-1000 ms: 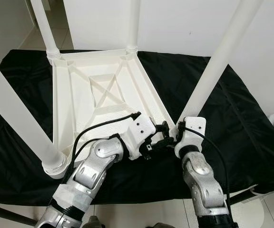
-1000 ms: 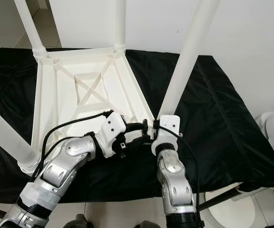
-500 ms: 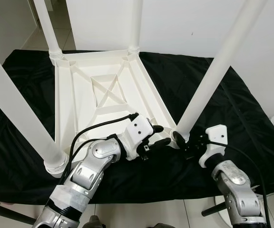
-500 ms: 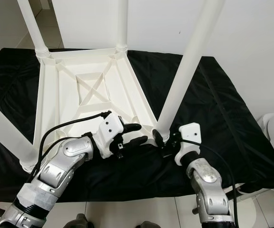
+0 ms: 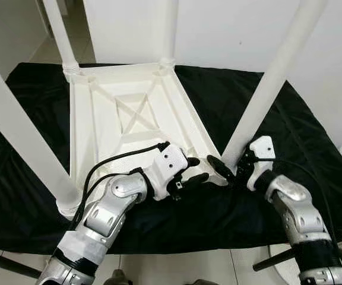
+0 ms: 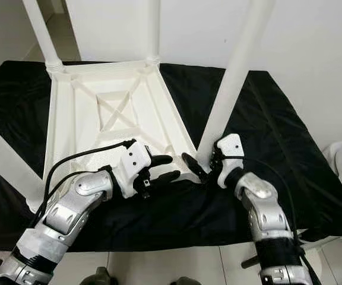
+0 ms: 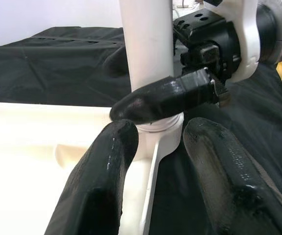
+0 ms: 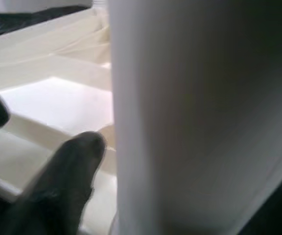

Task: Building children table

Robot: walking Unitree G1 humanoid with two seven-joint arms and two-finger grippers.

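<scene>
On the black cloth (image 5: 313, 136), the tabletop (image 5: 129, 127) is laid upside down with four legs standing from its corners. The near-right leg (image 5: 266, 89) is being fitted: at its base the right gripper (image 5: 227, 169) is spread around the socket, one finger (image 7: 165, 98) laid across it. The left gripper (image 5: 196, 172), unclenched and holding nothing, is held just beside. Seating seems in hand; next, a firm grasp and a press or twist home would be called for.

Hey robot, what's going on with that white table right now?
Right gripper jaws open around near leg base. Left gripper open beside it. Table upside down on black cloth.
</scene>
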